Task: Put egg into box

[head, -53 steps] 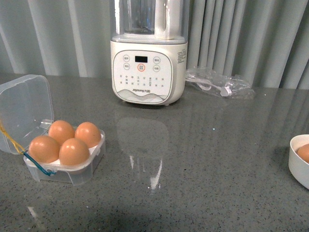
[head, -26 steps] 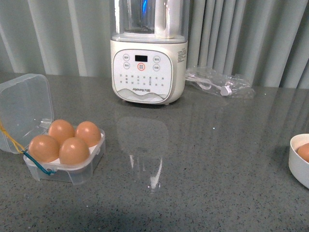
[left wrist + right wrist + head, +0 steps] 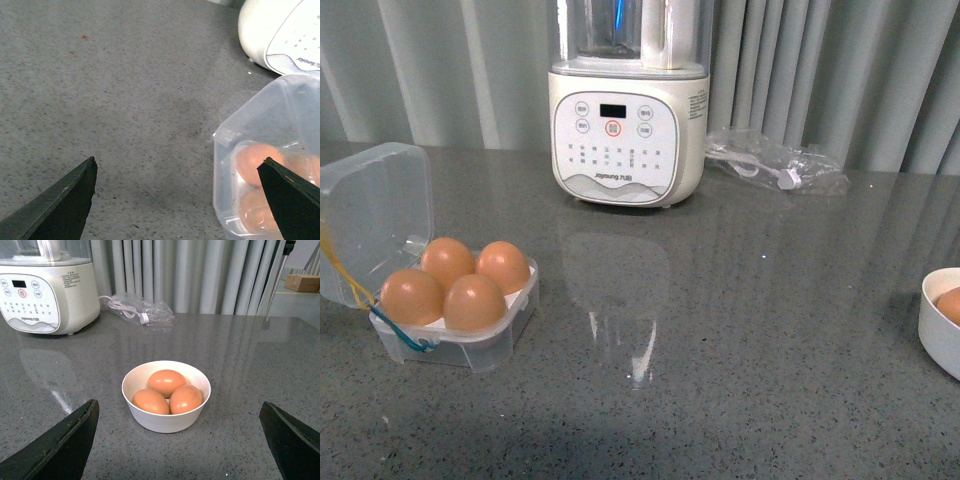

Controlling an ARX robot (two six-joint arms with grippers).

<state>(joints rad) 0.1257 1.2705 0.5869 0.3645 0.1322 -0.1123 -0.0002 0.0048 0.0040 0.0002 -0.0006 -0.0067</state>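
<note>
The box (image 3: 455, 310) is being seen to the left of the blender (image 3: 627, 100) and nearer the camera, on the grey worktop (image 3: 740, 340), lid thrown back. 4 brown eggs are being held in its white tray, every hole filled; which one is the task's egg cannot be told. A white bowl (image 3: 166, 402) with 3 more eggs is being shown far to the right of the blender. A clear plastic bag (image 3: 775, 165) is lying just right of the blender. The left gripper (image 3: 175, 200) is being held wide apart beside the box, grasping nothing. The right gripper (image 3: 177, 440) is being held released near the bowl, empty.
</note>
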